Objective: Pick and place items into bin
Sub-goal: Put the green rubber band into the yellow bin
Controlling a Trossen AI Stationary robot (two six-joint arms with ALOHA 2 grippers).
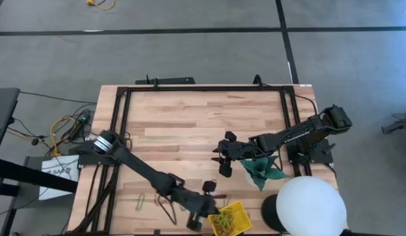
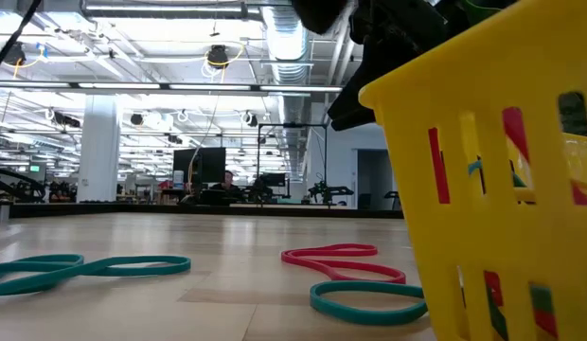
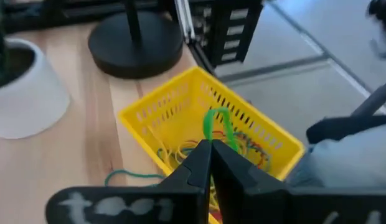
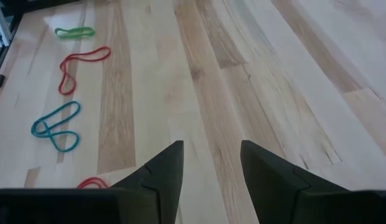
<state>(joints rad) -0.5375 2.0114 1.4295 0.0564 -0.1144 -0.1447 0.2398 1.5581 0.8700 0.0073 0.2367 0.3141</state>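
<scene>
Dangling from the left gripper [image 3: 210, 163], a green loop [image 3: 216, 124] hangs right over the yellow bin [image 3: 180, 106]! The fingers are pinched tight together on the band, and it arches up above the tray's open top. Down inside the bin there's a tangle of bands [image 3: 249, 140] already, red, yellow and green showing through the slotted walls.

From above, the bin [image 1: 237, 211] sits at the table's near edge, just beside the big white sphere [image 1: 310, 206], and the left gripper [image 1: 202, 213] is moving at the bin's left rim, its arm stretched across from the table's left side.

Out on the wood, loops are still lying loose. The low view catches a red loop [image 2: 343, 262] and a teal loop [image 2: 364, 303] close by the bin wall [image 2: 483, 180], with another teal loop [image 2: 80, 269] flat on the boards farther off. The right wrist view picks up a green band [image 4: 75, 31], a red band [image 4: 81, 65] and a teal band [image 4: 56, 127] in a loose row, all apart from each other.

Over on the right, the right gripper [image 1: 224, 156] waits above mid-table, fingers [image 4: 162, 168] part open and holding nothing, just beside the teal paper star [image 1: 263, 169].
</scene>
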